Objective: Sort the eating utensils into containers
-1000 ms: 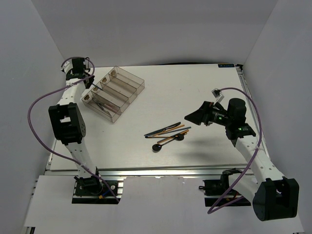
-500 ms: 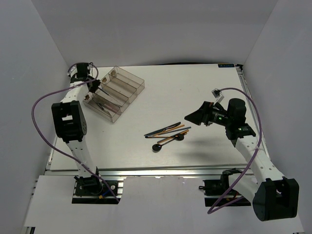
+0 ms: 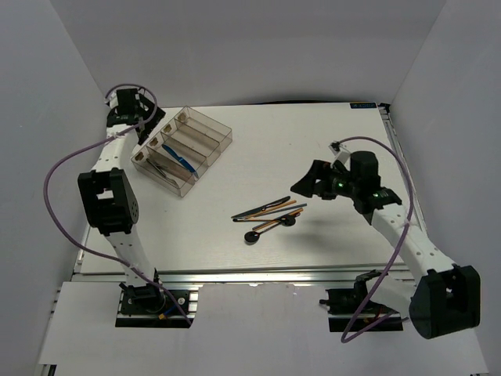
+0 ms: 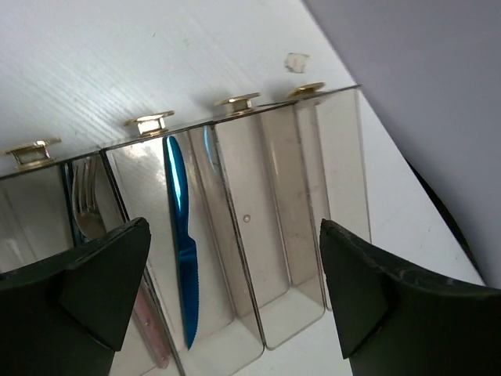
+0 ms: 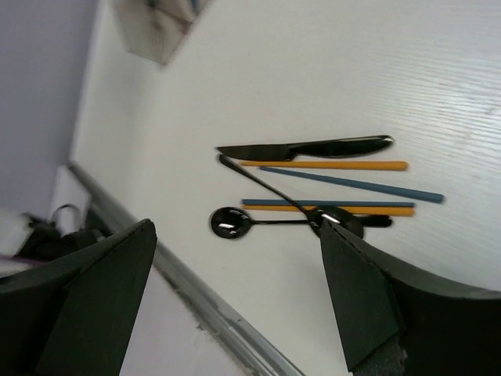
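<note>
The unsorted utensils (image 3: pixel 270 213) lie in a loose bunch mid-table (image 3: pixel 337 125): a black knife (image 5: pixel 305 147), two black spoons (image 5: pixel 231 223), and orange and blue chopsticks (image 5: pixel 325 165). The right gripper (image 3: pixel 304 186) hovers just to their right, jaws apart and empty. At the far left, the tray (image 3: pixel 221 142) holds forks (image 4: pixel 83 213) in its nearest compartment and a blue knife (image 4: pixel 180 235) in the next. The left gripper (image 3: pixel 145 131) hangs over the tray's label end, jaws wide, holding nothing.

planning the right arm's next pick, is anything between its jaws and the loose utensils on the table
Nothing visible does. The right gripper hangs open facing the loose utensils, clear air between; one black spoon's handle lies across the chopsticks.
</note>
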Controlling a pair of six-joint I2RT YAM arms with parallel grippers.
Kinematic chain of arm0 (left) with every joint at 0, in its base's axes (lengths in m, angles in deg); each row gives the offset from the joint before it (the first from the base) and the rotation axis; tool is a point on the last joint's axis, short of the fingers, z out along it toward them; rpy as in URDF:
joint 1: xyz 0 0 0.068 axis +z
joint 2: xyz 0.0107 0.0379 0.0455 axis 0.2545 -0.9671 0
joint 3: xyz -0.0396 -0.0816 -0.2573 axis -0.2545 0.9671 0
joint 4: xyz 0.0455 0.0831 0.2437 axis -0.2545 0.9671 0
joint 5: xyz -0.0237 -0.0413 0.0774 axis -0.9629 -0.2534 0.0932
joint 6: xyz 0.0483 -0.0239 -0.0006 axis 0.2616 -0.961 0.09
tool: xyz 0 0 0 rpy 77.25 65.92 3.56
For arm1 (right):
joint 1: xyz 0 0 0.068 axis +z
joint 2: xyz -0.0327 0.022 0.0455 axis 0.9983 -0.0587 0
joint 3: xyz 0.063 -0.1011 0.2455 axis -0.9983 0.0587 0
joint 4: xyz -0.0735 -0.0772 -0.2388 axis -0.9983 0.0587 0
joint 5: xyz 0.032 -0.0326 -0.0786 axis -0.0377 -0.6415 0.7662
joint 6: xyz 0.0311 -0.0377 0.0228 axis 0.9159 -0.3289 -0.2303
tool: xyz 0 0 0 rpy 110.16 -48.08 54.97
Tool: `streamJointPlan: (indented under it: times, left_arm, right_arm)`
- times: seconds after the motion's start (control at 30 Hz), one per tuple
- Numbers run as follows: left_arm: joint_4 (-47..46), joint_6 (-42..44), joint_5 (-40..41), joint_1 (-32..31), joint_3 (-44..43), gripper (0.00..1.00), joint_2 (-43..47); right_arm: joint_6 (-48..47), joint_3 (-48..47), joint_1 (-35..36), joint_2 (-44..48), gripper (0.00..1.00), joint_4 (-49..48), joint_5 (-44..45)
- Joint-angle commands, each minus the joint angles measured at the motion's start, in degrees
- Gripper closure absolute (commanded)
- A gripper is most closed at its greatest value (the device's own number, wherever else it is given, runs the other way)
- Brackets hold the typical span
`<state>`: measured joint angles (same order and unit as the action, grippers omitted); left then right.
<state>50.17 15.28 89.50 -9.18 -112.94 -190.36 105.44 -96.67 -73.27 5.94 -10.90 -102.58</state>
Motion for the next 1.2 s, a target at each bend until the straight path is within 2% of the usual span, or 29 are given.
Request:
streamJointPlan:
  times: [0.0,0.03,0.07,0.13,0.17,0.2,0.27,0.37,0.5,0.53,0.67,0.73,0.77,0.8,0.83,0.87,0.9,0.97,1.03,1.1,1.17]
  left_arm:
    - [4.7,9.5,0.4,-0.8,-4.8,0.02,10.5]
    - [7.3,11.0,0.8,-0.9,-4.6,0.02,11.9]
    - [8.2,12.6,0.7,-1.1,-3.1,0.02,13.3]
    - [8.6,15.8,-0.4,-1.1,0.6,0.02,19.6]
    - [7.9,17.4,-2.2,-1.1,6.3,0.02,22.2]
    - [6.9,17.8,-3.0,-1.1,9.6,0.02,25.0]
    - [4.9,18.5,-3.7,-1.3,18.7,0.02,33.3]
    - [2.6,19.6,-4.6,-1.2,26.9,0.02,42.0]
    - [-1.3,17.3,-16.6,-1.1,36.9,0.02,46.6]
    - [-3.6,16.1,-21.0,-1.0,37.6,0.02,46.8]
    - [-8.9,12.3,-29.6,-0.6,37.8,0.02,45.3]
    - [-16.5,9.7,-31.9,-2.0,38.0,0.02,44.7]
    - [-16.8,10.5,-26.9,-8.0,36.6,0.02,44.3]
    - [-14.0,17.5,-20.0,-12.4,33.5,0.02,43.3]
    - [-6.1,21.3,-12.8,-17.6,29.6,0.02,38.3]
    - [-2.9,24.6,-5.6,-25.6,21.6,0.02,34.8]
    - [-0.2,29.7,-3.2,-28.5,18.3,0.02,31.2]
    - [5.0,35.0,-3.7,-34.7,10.4,0.03,21.2]
    - [12.6,42.3,-1.9,-38.2,4.8,0.03,12.0]
    - [15.3,48.8,3.7,-43.4,-0.6,0.03,8.1]
    - [17.9,51.7,4.3,-47.9,-6.8,0.03,2.5]
  right_arm:
    - [-5.6,-7.9,7.1,-2.7,0.11,10.2,23.0]
    - [-5.9,-10.4,10.9,-3.4,0.11,14.2,28.2]
    - [-6.0,-11.6,12.8,-4.6,0.11,16.0,39.3]
    - [-6.0,-13.7,18.6,-6.2,0.11,18.6,48.2]
    - [-5.9,-15.8,19.9,-7.8,0.11,20.6,53.5]
    - [-5.6,-16.7,21.2,-8.8,0.11,21.2,54.8]
    - [-4.6,-18.9,22.3,-11.4,0.11,21.7,54.5]
    - [-1.1,-20.7,24.2,-13.3,0.11,22.7,55.9]
    - [4.1,-19.0,25.0,-12.1,0.11,20.2,58.7]
    - [4.7,-17.7,24.7,-11.4,0.11,19.2,58.5]
    - [4.6,-12.4,22.7,-4.5,0.11,17.2,53.9]
    - [4.0,-10.8,21.0,-2.4,0.11,19.2,52.0]
    - [3.4,-10.3,20.4,-0.4,0.11,19.8,50.0]
    - [2.1,-10.0,19.9,0.7,0.11,20.6,49.1]
    - [1.5,-9.7,19.4,1.5,0.11,21.3,48.4]
    - [1.1,-10.0,19.2,3.3,0.11,23.7,47.0]
    - [0.7,-10.3,19.1,4.1,0.11,24.8,46.2]
    - [-0.9,-11.2,18.9,6.6,0.11,27.4,44.4]
    - [-2.1,-11.8,18.9,9.0,0.11,29.0,43.5]
    - [-2.5,-12.1,18.9,10.1,0.11,31.3,45.9]
    - [-2.8,-12.7,18.8,10.9,0.11,33.9,47.6]
